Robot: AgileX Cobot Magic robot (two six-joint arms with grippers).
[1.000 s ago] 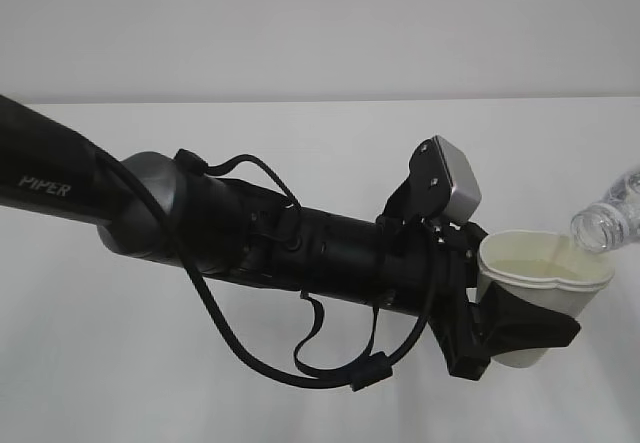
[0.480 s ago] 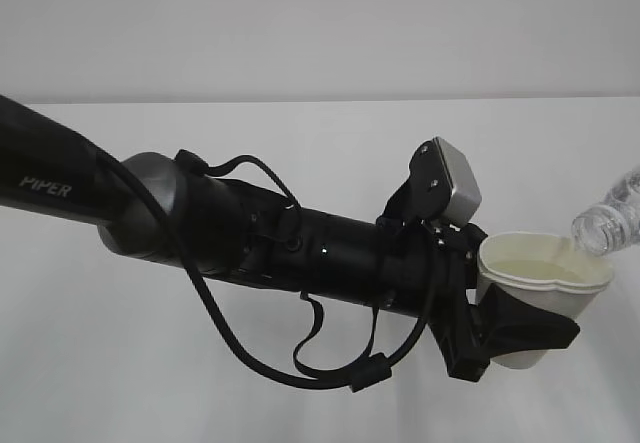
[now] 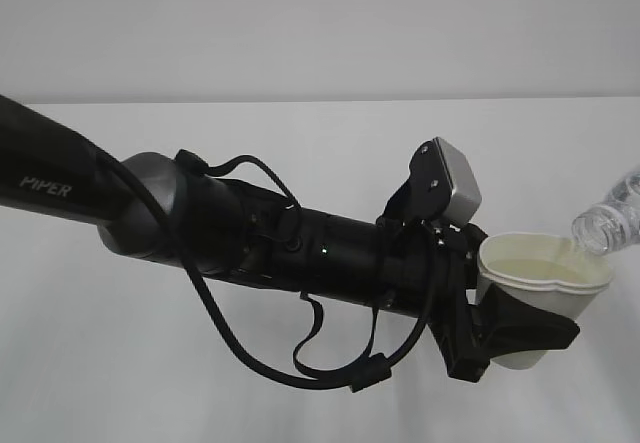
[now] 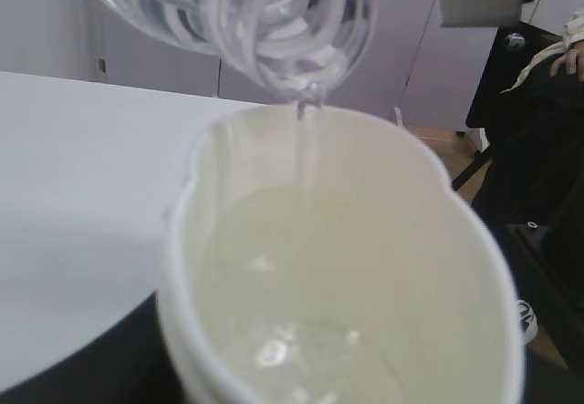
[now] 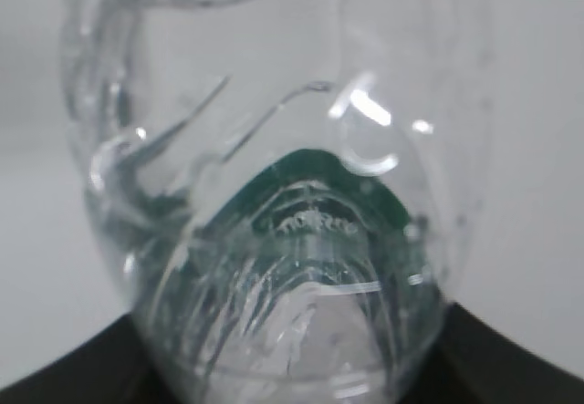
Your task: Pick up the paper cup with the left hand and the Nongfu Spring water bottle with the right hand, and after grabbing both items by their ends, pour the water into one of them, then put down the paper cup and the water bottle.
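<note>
Presently, water [image 4: 308, 139] is poured from the jaw-clamped Nongfu Spring water bottle [image 3: 607, 220] into the jaw-clamped paper cup [image 3: 540, 293] at lower right; righting is called for next.

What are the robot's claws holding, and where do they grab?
The left claw holds the paper cup around its lower side. The right claw, dark under the bottle in its wrist view, holds the water bottle near its bottom end.

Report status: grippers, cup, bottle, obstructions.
Left hand shut on paper cup, rim squeezed. Right hand shut on bottle, tipped, water trickling into cup. Nothing in the way.
</note>
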